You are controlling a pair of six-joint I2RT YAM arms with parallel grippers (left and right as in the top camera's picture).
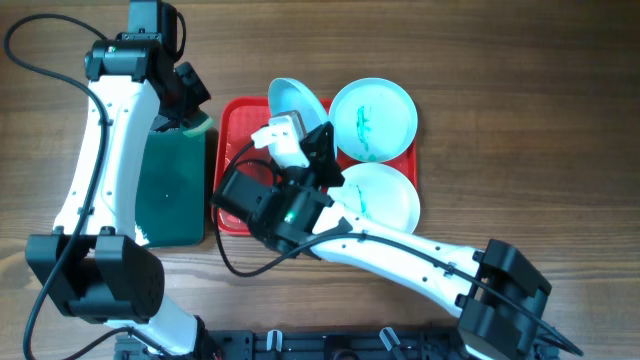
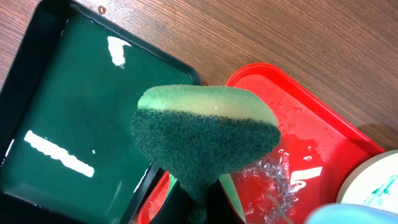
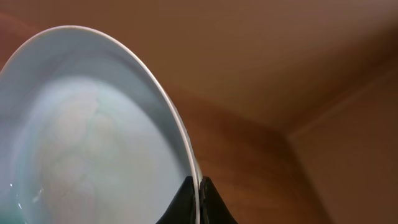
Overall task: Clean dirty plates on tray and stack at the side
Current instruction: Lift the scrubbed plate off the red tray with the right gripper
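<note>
A wooden desk [image 1: 520,80] carries a red tray [image 1: 230,115], with a dark green tray [image 1: 175,190] just beside it. Two plates lie flat on the red tray: the smeared plate [image 1: 373,120], marked teal, and the lower plate [image 1: 385,195], partly under the right arm. The tipped plate [image 1: 295,100] stands on edge above the tray, its rim pinched by the right hand [image 3: 196,202]. The left hand [image 2: 198,208] grips a green sponge [image 2: 205,134] over the seam between the trays. This looks like the wiping step, and the sponge must next reach the tipped plate's face. Whether that face is dirty is unclear, and the sponge hides the left fingertips.
</note>
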